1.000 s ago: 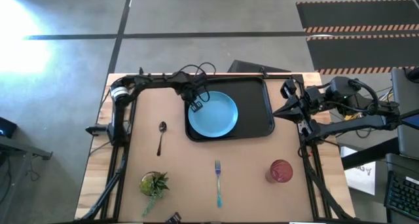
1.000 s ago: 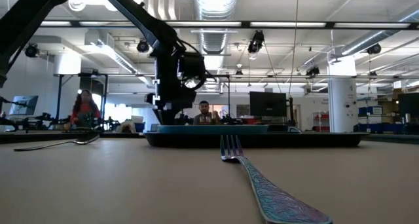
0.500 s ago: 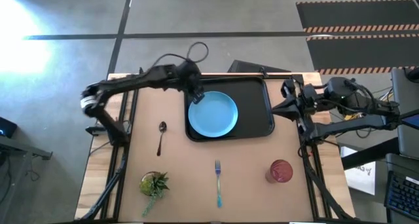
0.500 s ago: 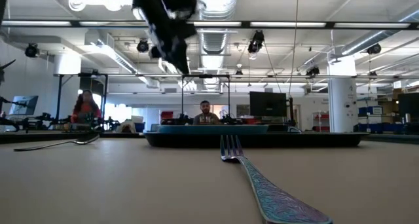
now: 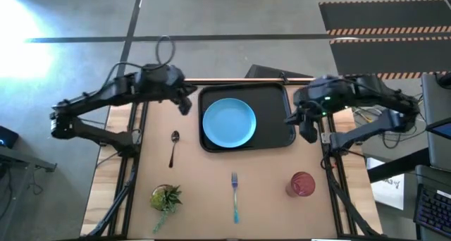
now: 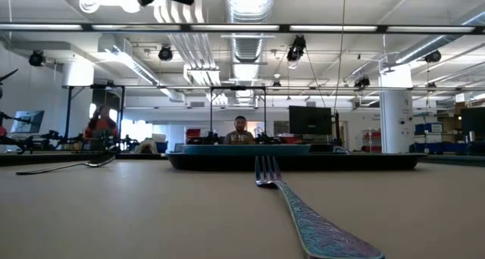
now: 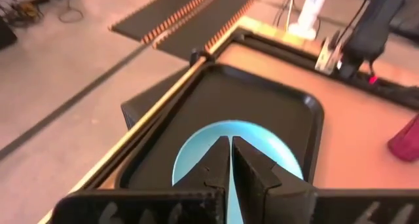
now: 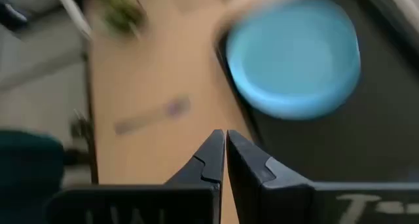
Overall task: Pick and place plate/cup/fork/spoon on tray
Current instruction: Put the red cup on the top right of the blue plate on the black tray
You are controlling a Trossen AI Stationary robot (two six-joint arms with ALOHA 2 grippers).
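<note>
A: Near edge: fork (image 5: 235,196), cup (image 5: 301,184) not on tray yet, spoon (image 5: 173,146) mid-table. Plate (image 5: 229,122)?
B: On tray (image 5: 280,100). L gripper (image 5: 184,105) lifted off it, jaws together, empty; R gripper (image 5: 308,130) swung in, pinched together too. Cup prob next.

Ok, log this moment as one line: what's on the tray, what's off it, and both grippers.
plate: on tray | cup, fork, spoon: on table, off tray | left gripper: shut, empty | right gripper: shut, empty
</note>
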